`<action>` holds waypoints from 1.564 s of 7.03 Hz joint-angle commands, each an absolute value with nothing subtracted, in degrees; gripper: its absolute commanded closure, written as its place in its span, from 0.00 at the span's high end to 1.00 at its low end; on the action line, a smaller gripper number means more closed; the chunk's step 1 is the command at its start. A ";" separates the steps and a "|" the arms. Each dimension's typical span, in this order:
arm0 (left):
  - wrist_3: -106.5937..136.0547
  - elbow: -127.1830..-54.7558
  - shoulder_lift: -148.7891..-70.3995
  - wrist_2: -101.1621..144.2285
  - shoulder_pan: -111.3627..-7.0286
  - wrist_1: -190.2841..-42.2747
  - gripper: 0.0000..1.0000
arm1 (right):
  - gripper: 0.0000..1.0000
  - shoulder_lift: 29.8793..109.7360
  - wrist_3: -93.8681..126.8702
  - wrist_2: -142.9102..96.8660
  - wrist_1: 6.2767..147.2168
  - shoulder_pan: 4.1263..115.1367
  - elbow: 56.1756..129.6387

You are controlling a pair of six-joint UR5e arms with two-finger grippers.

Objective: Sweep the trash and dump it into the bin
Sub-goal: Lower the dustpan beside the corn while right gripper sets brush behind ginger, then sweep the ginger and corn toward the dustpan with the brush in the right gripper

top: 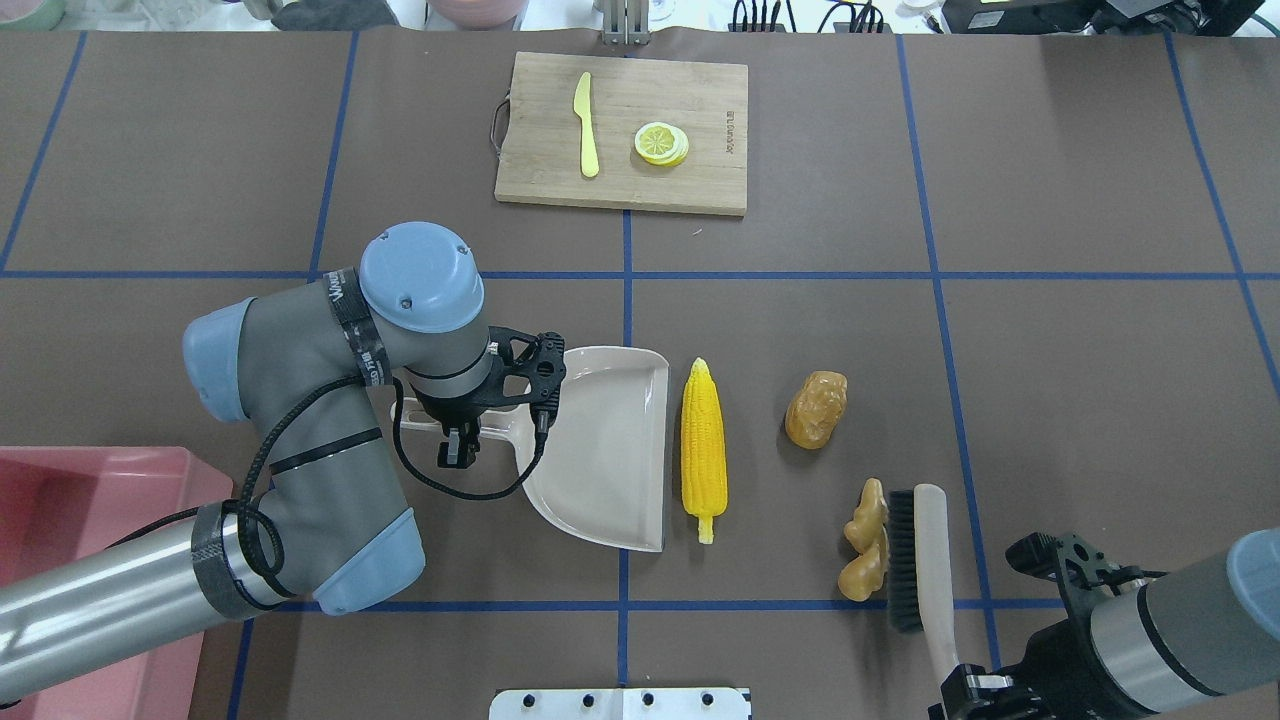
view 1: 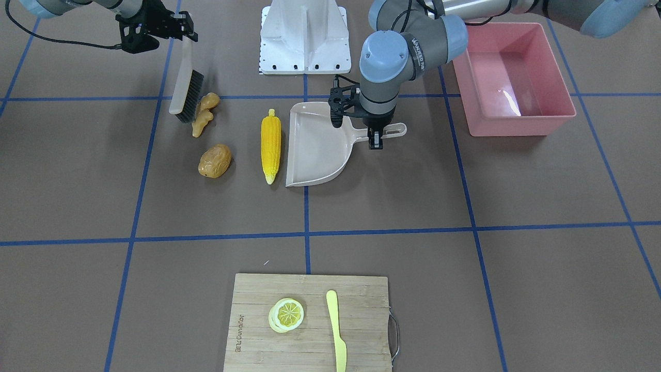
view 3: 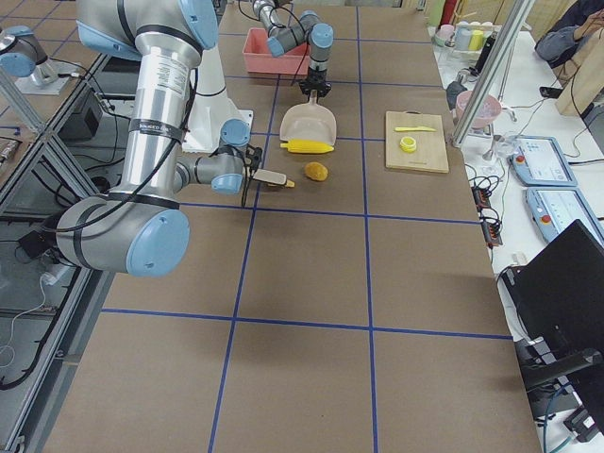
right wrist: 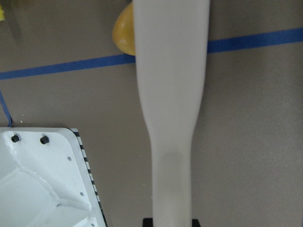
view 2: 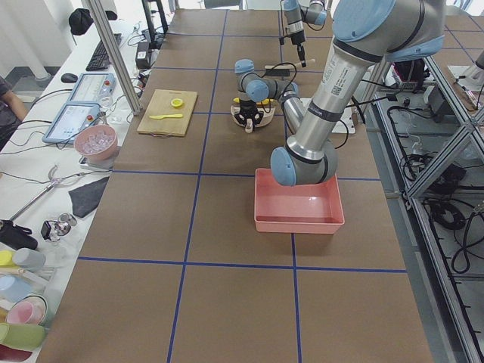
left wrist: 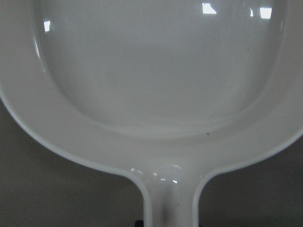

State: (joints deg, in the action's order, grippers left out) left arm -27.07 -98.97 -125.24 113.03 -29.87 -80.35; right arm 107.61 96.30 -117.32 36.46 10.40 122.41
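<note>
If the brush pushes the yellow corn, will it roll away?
Probably it rolls: the corn is long and round, lying side-on to the dustpan. Its tapered tip may make it curve. It looks like stiff plastic, so likely no bending.

Place: robotics lab;
Table [view 2: 227,227]: brown cover, blue tape grid [view 2: 189,262];
Edge opposite robot: aluminium post [view 2: 114,57], touchscreens [view 2: 74,121], keyboard [view 2: 98,54];
Robot-side edge: cable bundles [view 2: 454,215]

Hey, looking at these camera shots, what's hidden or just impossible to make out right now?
Bin: overhead, cut off at the corner, partly under the left arm.
Ginger root: right wrist view, the brush handle hides most of it.
Bristles touching the ginger root or not: overhead, too close to tell.
Cutting board engraving: every view, too small to read.
</note>
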 commanded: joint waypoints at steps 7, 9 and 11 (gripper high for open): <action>-27.07 -98.35 -125.33 113.03 -29.88 -80.60 0.00 | 0.00 104.07 97.21 -114.08 35.07 9.49 117.87; -27.16 -98.44 -125.16 113.03 -29.88 -80.68 0.00 | 0.00 101.96 97.21 -114.17 35.77 9.75 117.60; -27.16 -98.44 -125.07 113.03 -29.97 -80.77 0.00 | 0.00 97.23 97.21 -114.17 36.03 10.63 114.10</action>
